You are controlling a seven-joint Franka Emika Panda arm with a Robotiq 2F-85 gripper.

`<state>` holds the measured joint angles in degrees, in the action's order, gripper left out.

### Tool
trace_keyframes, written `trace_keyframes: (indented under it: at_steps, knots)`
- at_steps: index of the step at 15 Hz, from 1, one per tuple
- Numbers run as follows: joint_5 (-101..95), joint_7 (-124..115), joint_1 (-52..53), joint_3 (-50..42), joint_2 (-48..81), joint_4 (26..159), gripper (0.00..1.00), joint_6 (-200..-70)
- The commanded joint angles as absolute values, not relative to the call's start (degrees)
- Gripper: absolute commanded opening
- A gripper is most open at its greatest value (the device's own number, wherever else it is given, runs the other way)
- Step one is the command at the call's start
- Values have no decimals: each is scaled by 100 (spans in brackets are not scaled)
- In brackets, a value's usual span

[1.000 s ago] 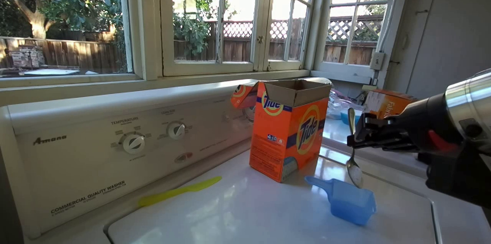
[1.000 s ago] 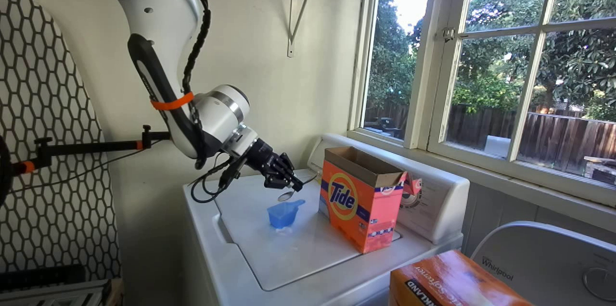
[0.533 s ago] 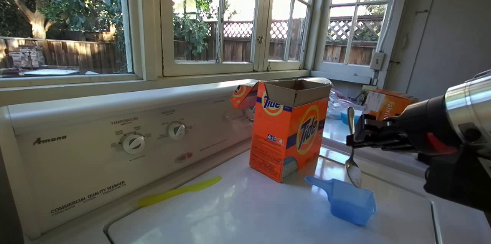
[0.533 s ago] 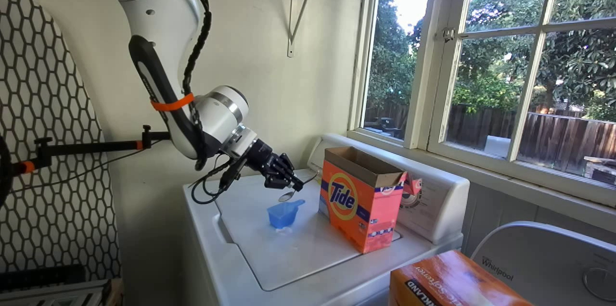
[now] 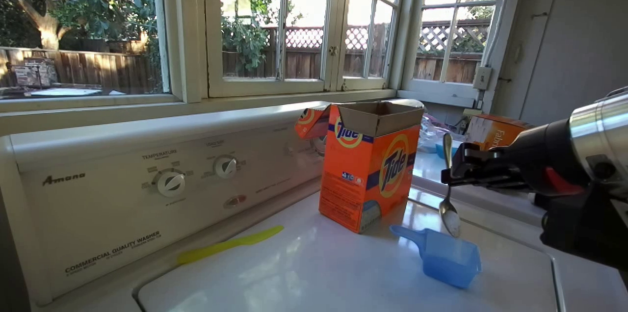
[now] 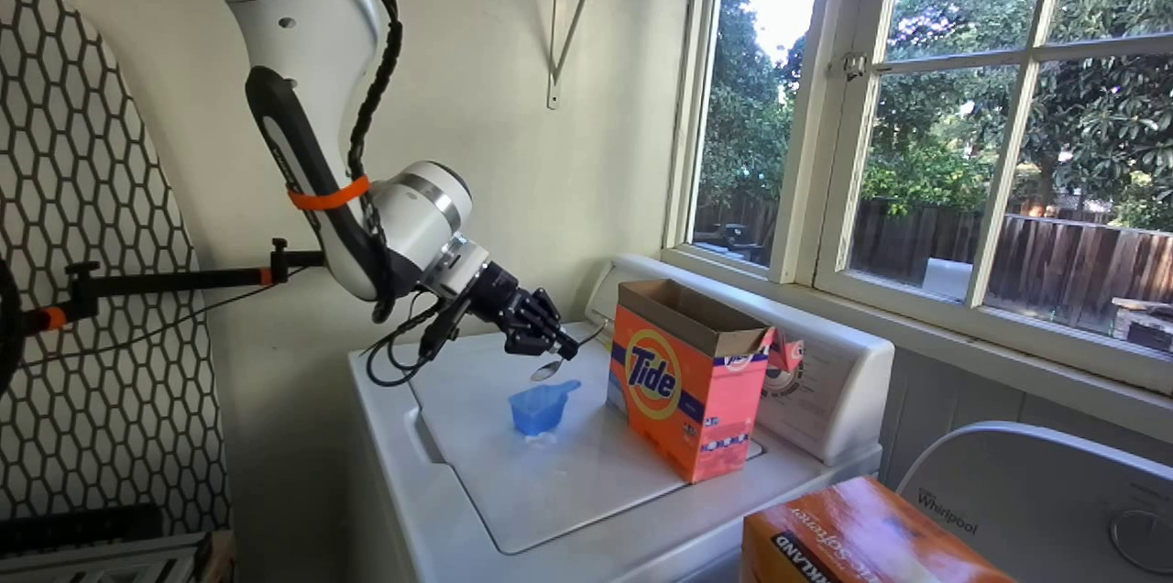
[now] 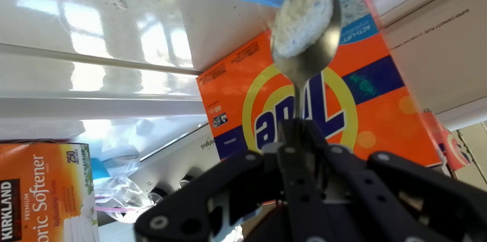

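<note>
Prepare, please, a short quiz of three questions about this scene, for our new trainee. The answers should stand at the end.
1. Multiple choice: what does the claw hold?
A) yellow knife
B) spoon
C) blue scoop
2. True or false: the Tide box stands upright with its top open.
3. Short answer: what lies in the bowl of the held tool?

Key: 1. B; 2. true; 3. white powder.
</note>
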<state>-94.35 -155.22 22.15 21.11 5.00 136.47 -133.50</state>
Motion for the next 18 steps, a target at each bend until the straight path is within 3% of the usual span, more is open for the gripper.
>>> trace_keyframes:
  at_steps: [1,18]
  knots:
    - [-9686,-15765,2251,2189,583,13617,2,-13070]
    - [-9707,-15758,2304,2306,610,13590,2,-12664]
